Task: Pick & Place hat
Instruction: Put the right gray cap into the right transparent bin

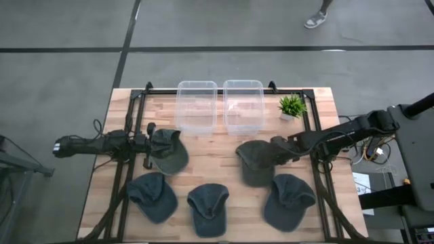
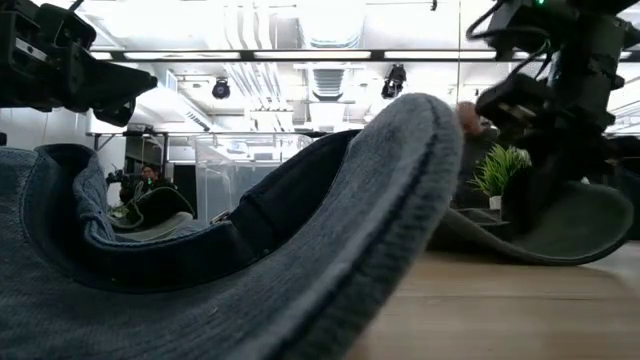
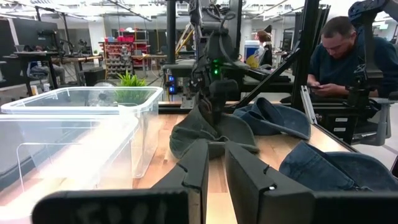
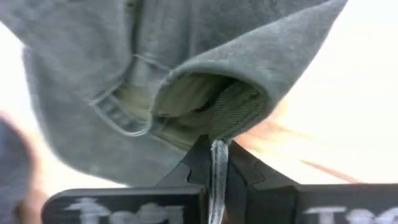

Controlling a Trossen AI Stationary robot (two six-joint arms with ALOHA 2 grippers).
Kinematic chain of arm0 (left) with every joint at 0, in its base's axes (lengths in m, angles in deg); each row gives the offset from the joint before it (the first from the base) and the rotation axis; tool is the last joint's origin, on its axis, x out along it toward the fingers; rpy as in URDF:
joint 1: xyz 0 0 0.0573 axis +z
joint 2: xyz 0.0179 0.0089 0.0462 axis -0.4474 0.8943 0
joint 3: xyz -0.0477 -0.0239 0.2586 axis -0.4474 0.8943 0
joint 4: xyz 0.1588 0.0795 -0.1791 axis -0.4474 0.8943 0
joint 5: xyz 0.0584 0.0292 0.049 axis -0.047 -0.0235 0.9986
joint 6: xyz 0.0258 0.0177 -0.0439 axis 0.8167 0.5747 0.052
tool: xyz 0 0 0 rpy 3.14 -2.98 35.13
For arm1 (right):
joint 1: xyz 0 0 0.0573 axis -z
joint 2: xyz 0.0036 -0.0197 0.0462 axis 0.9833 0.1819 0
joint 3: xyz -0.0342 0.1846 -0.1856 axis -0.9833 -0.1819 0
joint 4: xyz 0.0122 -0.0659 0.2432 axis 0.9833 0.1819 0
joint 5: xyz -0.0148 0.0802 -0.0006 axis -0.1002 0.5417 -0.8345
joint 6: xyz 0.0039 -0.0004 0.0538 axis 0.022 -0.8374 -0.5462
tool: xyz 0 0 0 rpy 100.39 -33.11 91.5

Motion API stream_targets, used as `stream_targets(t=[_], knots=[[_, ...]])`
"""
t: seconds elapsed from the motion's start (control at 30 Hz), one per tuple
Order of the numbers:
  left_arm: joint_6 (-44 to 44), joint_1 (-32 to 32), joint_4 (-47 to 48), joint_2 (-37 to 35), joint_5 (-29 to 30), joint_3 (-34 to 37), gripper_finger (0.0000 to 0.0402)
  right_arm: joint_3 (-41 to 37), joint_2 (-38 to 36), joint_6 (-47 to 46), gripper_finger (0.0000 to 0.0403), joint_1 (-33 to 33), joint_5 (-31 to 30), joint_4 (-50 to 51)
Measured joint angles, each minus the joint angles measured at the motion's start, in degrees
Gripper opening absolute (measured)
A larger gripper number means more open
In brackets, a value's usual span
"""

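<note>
With my right gripper [image 1: 278, 147] clamped on the edge of the grey-green fabric cap [image 1: 256, 161], that cap hangs from the fingertips, its strap and rim pinched between the closed fingers [image 4: 199, 163] in the right wrist view, crown sagging ahead of them onto the pale wooden table [image 1: 217, 168]. My left gripper [image 1: 150, 144] is held in the air above a second grey-green fabric cap [image 1: 169, 152]; its fingers [image 3: 196, 171] are nearly together with nothing at their tips. Three dark blue denim caps [image 1: 207, 209] lie in a row below both grippers, apart from the fingers. Two clear plastic bins [image 1: 196, 106] stand side by side beyond the fingers, and a small green potted plant [image 1: 291, 106] stands just beside the right bin. A seated person in a dark shirt [image 3: 339, 56] is behind the table.
</note>
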Motion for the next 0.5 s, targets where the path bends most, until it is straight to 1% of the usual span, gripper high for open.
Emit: stream_targets(t=[0.13,0.2,0.37,0.5], knots=[[0.0,0.0,0.0,0.1,0.0,0.0,0.0048,1.5,-3.7,-0.2,0.0013,-0.4,0.2,0.2],[0.0,0.0,0.0,0.2,0.0,0.0,0.0048,2.6,-5.6,-0.2,0.0013,-0.4,1.3,0.2],[0.0,0.0,0.0,0.2,0.0,0.0,0.0048,6.5,-10.0,0.8,0.0013,-0.5,2.1,0.3],[-0.1,0.0,-0.1,0.2,0.0,0.0,0.0048,9.9,-12.4,2.6,0.0012,-0.5,6.5,0.3]])
